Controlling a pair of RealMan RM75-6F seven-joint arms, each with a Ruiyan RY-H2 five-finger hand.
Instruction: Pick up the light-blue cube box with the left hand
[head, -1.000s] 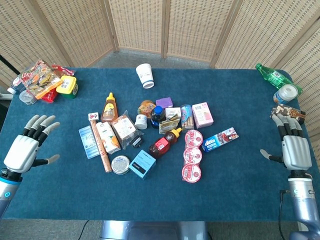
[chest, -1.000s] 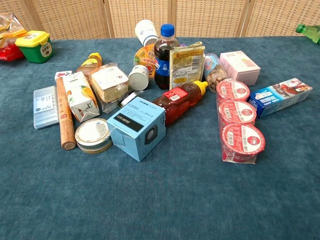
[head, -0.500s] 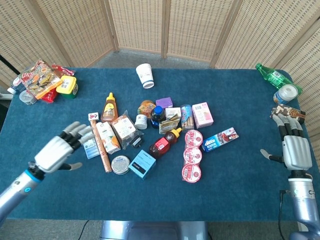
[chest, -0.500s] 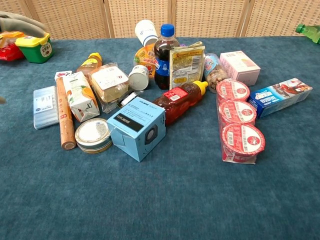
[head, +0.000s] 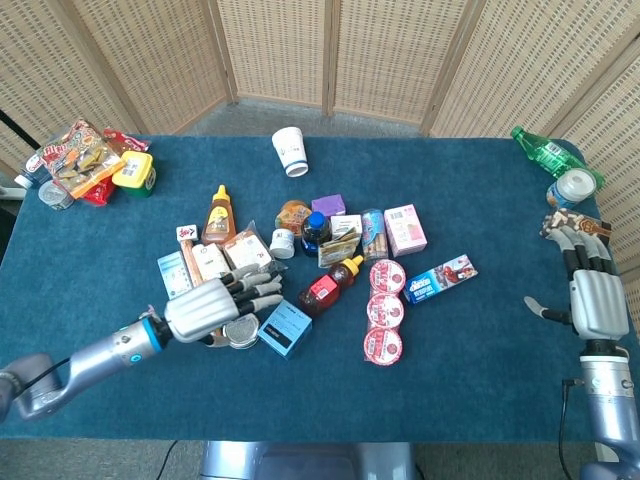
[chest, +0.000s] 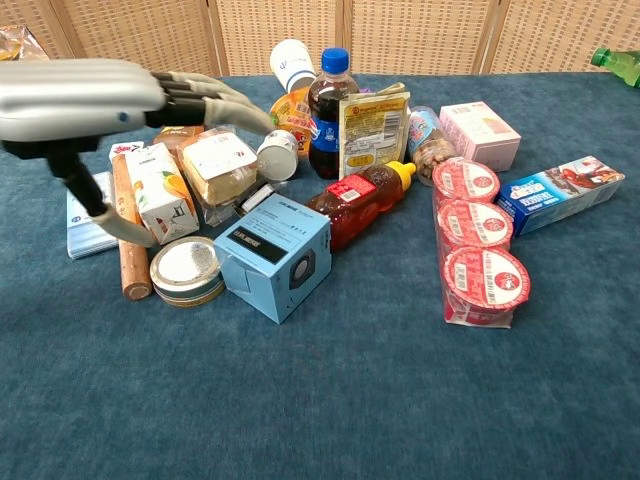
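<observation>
The light-blue cube box (head: 286, 327) (chest: 273, 255) stands on the blue table in the middle of the pile, with a dark label on top. My left hand (head: 218, 303) (chest: 95, 100) hovers open just left of the box, fingers stretched out over the juice carton (chest: 164, 191) and the round tin (chest: 186, 270). It holds nothing and is apart from the box. My right hand (head: 592, 295) hovers open above the table's far right edge, fingers pointing away.
Around the box lie a honey bottle (chest: 361, 198), a wooden stick (chest: 124, 240), a flat blue pack (chest: 88, 214), stacked red-lidded cups (chest: 477, 257), a cola bottle (chest: 331, 98) and a pink box (chest: 479, 135). Snacks (head: 85, 160) sit far left, bottles (head: 548, 154) far right.
My left hand has swept from the table's left edge rightward to the pile, now hovering beside the light-blue box. The right hand has stayed put.
</observation>
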